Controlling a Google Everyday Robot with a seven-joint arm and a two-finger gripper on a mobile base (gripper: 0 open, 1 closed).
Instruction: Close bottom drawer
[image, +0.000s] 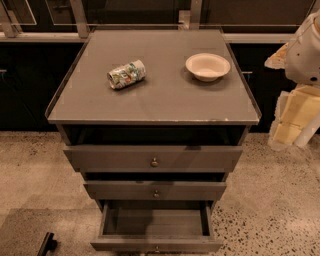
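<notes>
Pincer off right of the table, spread can't tell; bottom drawer pulled out, lowest of three, looks empty, probably light and rigid, so push the flat front at the knob.

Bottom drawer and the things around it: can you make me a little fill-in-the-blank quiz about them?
1. The cabinet has ____ stacked drawers.
2. The bottom drawer stands ____, its inside showing.
3. Beside the bowl on top of the cabinet lies a crushed ____.
4. The gripper is at the view's ____ edge, apart from the drawers.
Missing words: three; open; can; right.
</notes>
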